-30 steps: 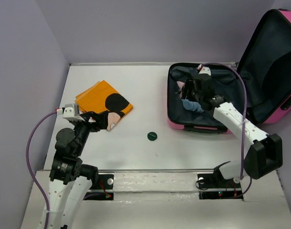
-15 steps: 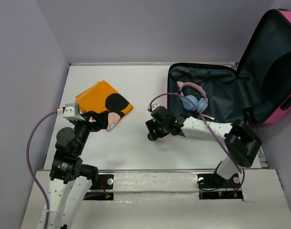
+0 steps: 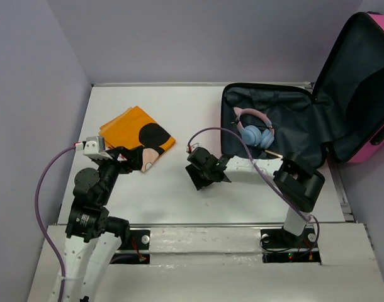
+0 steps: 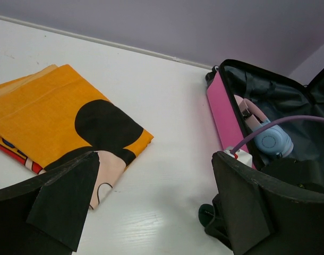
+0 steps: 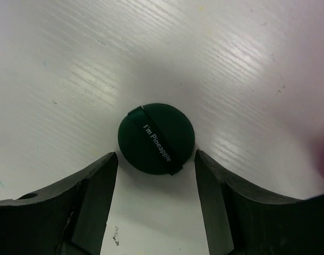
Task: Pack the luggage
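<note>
The hot-pink luggage (image 3: 376,148) lies open at the right, dark lining up, lid leaning back. Blue and pink headphones (image 3: 256,131) lie inside it. In the left wrist view the luggage's pink wall (image 4: 224,109) and the headphones (image 4: 270,141) show too. My right gripper (image 3: 202,177) is open and low over a dark green round disc (image 5: 156,138) printed "I'm Pineapple"; its fingers (image 5: 98,180) stand on either side of the disc, apart from it. The disc is hidden under the gripper in the top view. My left gripper (image 3: 133,158) is open and empty by the orange cloth.
A flat orange folded cloth (image 3: 136,134) with a cartoon mouse print lies at the left middle of the white table (image 3: 179,107); it also shows in the left wrist view (image 4: 50,114). Purple walls close in the table at the back and both sides.
My right gripper left the headphones in the luggage, swung left out of it and came down over the green disc. The left arm has not moved.
</note>
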Controlling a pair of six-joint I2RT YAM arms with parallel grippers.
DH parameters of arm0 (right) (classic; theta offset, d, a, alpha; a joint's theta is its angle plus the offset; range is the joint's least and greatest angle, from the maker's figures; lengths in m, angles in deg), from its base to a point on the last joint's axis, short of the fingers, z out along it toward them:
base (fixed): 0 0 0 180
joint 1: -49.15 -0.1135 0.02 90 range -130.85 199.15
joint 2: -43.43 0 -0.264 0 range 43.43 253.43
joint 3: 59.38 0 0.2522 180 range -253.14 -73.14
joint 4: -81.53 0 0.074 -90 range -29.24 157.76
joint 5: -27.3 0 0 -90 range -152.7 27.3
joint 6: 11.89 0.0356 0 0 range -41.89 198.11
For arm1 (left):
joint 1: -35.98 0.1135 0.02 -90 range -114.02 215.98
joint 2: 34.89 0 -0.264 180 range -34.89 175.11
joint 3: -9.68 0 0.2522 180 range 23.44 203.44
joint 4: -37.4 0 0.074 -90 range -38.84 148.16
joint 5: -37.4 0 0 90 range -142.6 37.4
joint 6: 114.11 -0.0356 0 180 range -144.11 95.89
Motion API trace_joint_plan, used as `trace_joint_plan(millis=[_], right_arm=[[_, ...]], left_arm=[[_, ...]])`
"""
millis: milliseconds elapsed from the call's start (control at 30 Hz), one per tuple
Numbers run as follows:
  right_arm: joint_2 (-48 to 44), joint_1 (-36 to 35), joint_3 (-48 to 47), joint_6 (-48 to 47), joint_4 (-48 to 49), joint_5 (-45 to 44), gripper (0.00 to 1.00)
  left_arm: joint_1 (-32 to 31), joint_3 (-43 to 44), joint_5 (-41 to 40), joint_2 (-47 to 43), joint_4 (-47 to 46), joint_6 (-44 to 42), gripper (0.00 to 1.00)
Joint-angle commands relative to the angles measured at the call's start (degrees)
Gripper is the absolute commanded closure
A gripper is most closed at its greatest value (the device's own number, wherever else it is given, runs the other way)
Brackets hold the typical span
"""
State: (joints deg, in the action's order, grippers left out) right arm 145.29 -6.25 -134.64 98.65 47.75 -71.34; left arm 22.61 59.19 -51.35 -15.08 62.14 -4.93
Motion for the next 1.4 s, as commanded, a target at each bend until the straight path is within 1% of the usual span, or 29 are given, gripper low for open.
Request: trace_joint_plan(millis=[0,33,67,100,167,200,267,300,400,433,467,500,600,733,800,833,867,900,933,967,1033,1067,1100,1167,1200,1233,1267,1300,1367], right_arm=[[3.42,-0.94,-2.22,-0.32,2.52,-0.76,0.34],[3.78,-0.94,-2.49,-0.49,2.61,-0.85,0.35],[4.3,-0.94,-3.01,-0.58,2.69,-0.93,0.39],[5.53,-0.94,-3.37,-0.84,2.7,-1.02,0.57],[5.98,-0.94,-3.89,-0.59,2.78,-1.46,0.8],[5.54,-0.94,-4.07,-0.24,2.78,-1.81,0.93],[3.44,-0.94,-4.68,-0.32,2.61,-2.78,0.93],[-0.14,-0.94,-4.86,-0.41,2.61,-3.65,0.93],[-7.01,-0.42,-5.48,-1.9,2.35,-10.85,0.93],[-11.55,0.37,-5.74,-2.34,2.26,-14.43,0.93],[-13.78,1.59,-5.83,-2.6,2.08,-15.51,0.93],[-15.89,5.44,-5.66,-2.78,1.47,-16.05,0.93],[-23.01,13.18,-4.08,-2.26,0.33,-16.67,0.93],[-26.89,27.49,-1.35,-1.55,-0.64,-17.89,0.93],[-26.37,30.6,-0.47,-1.11,-0.99,-18.07,0.46],[-26.11,31.31,-0.64,-0.94,-1.52,-18.6,0.29],[-26.02,31.31,-0.99,-0.67,-1.78,-18.69,0.15],[-26.28,31.31,-1.34,-0.76,-1.61,-17.38,0.07],[-27.24,31.31,-1.52,-0.93,-1.0,-15.28,0.05],[-27.68,31.31,-1.87,-0.93,-0.39,-11.0,0.04],[-28.74,30.44,-1.88,-0.41,2.77,-7.02,0.03],[-29.35,27.91,-1.7,0.9,5.83,-2.91,0.03],[-29.18,25.62,-1.61,1.78,7.34,-1.74,0.05],[-26.03,19.83,-2.4,3.88,11.55,-1.11,0.08],[-23.67,14.06,-3.53,4.77,12.27,-0.94,0.08],[-20.77,14.0,-5.11,5.91,12.97,-0.59,0.09],[-14.65,9.48,-8.26,7.57,13.94,0.63,0.09],[-11.72,7.69,-9.25,10.37,17.69,1.08,0.09],[-5.74,4.61,-13.71,13.64,19.04,1.35,0.09]], left_arm=[[0.45,2.13,0.5,0.58,-2.11,-0.2,0.01],[0.45,2.13,0.5,0.66,-2.11,-0.2,0.01],[0.45,2.13,0.5,0.67,-2.19,-0.2,0.01],[0.45,2.05,0.5,0.75,-2.11,-0.2,0.01],[0.53,2.05,0.41,0.75,-2.11,-0.28,0.01],[0.53,2.05,0.33,0.84,-2.11,-0.2,0.01],[0.53,2.05,0.06,1.1,-2.02,-0.28,0.01],[0.53,2.05,-0.29,1.37,-1.93,-0.02,0.01],[0.62,2.22,-3.18,3.03,-1.49,0.24,0.01],[0.71,2.4,-3.71,3.73,-0.97,0.68,0.01],[0.8,2.57,-4.15,4.61,-0.88,0.86,0.01],[0.88,2.83,-4.77,6.27,-0.79,1.21,0.01],[0.89,3.1,-4.25,9.62,-0.44,3.23,0.01],[0.89,3.45,-3.02,12.18,-0.61,4.81,0.01],[0.89,3.01,-1.79,12.44,-1.14,6.13,0.01],[0.89,3.01,-1.78,12.53,-1.31,6.39,0.01],[0.89,2.93,-2.05,12.53,-1.23,6.4,0.01],[0.89,2.92,-3.18,12.53,-1.05,6.4,0.01],[0.89,3.1,-3.71,12.53,-0.88,6.31,0.01],[0.89,3.27,-4.24,12.62,-0.53,6.05,0.01],[0.89,4.33,-5.56,12.88,-0.35,5.43,0.01],[0.89,5.03,-6.61,13.4,-0.17,5.17,0.01],[0.89,5.47,-7.14,13.76,-0.26,4.99,0.01],[0.89,6.87,-8.46,14.72,-0.17,4.46,0.01],[0.89,7.4,-8.99,14.99,-0.17,4.29,0.01],[0.89,7.76,-9.69,15.17,-0.26,4.03,0.01],[0.89,8.11,-10.56,15.25,-0.26,3.59,0.01],[0.89,8.89,-12.14,15.17,-0.26,3.32,0.01],[0.97,9.51,-13.12,14.64,0.18,2.88,0.01]])
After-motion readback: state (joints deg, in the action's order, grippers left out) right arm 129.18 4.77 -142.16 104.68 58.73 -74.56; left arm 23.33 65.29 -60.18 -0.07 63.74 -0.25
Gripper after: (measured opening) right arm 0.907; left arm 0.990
